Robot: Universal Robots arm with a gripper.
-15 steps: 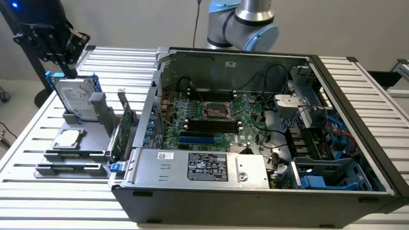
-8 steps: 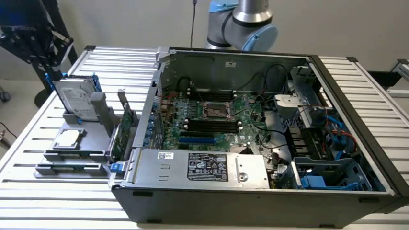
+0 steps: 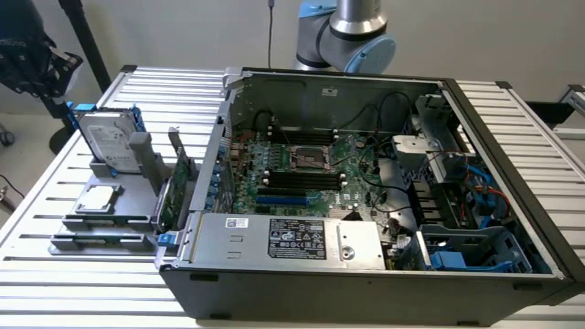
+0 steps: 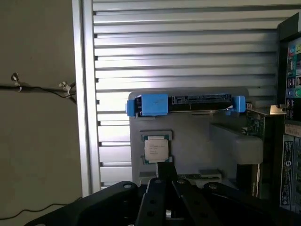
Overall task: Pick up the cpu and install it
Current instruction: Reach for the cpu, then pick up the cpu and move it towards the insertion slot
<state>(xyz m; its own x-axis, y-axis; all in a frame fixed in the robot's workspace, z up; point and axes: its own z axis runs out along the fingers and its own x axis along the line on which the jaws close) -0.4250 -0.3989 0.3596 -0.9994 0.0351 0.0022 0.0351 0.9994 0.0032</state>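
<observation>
The cpu (image 3: 98, 199) is a small square chip with a silvery top. It lies flat in a recess of the grey holder (image 3: 68, 223) on the table, at the exterior view's left. In the wrist view the cpu (image 4: 156, 149) lies just past the tips of my gripper (image 4: 165, 170), which hangs well above it. The black fingers (image 4: 160, 188) are shut together with nothing between them. The empty processor socket (image 3: 306, 159) sits in the middle of the motherboard inside the open computer case (image 3: 210, 301).
A silver hard drive with a blue bracket (image 3: 109, 140) stands upright in the holder behind the cpu. A green circuit card (image 3: 174, 188) stands on edge between the holder and the case. The arm's base (image 3: 352, 34) rises behind the case. The table is slatted metal (image 3: 55, 288).
</observation>
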